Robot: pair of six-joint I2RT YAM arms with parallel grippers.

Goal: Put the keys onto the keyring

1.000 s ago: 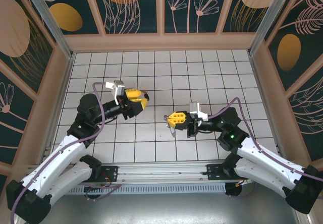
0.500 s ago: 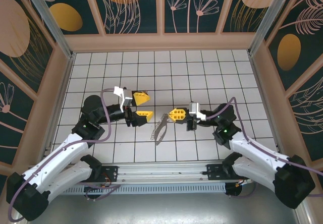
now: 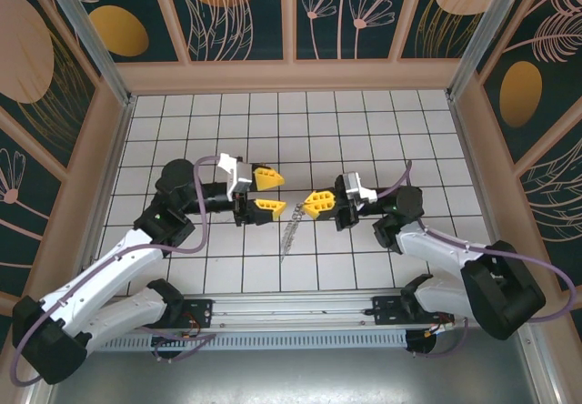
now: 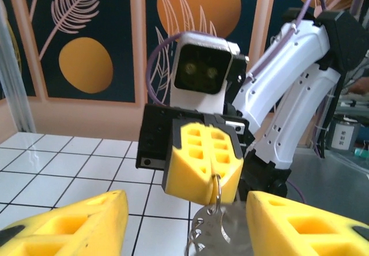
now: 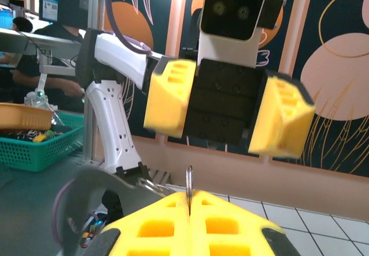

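Where right pincer (image 3: 308,207) pinches keyring (image 4: 217,188), keys (image 4: 223,234) cropped, blurred

Left pincer (image 3: 276,193) is open and has neared the keyring (image 3: 289,229) hanging from right pincer (image 3: 311,205)

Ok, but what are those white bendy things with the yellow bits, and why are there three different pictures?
Those are two robot arms, bolted next to each other. The yellow bits are the fingers of each arm's claw. One picture is taken from above and looks down on both arms and the white tiled floor. The other two come from little cameras on the wrists, so each arm sees its own yellow fingers at the bottom and the other arm's claw facing it. The right claw is pinched shut on the keyring, a thin metal ring, and silvery keys dangle under it. The left claw is open and holds nothing. It sits just opposite, close to the dangling bundle.
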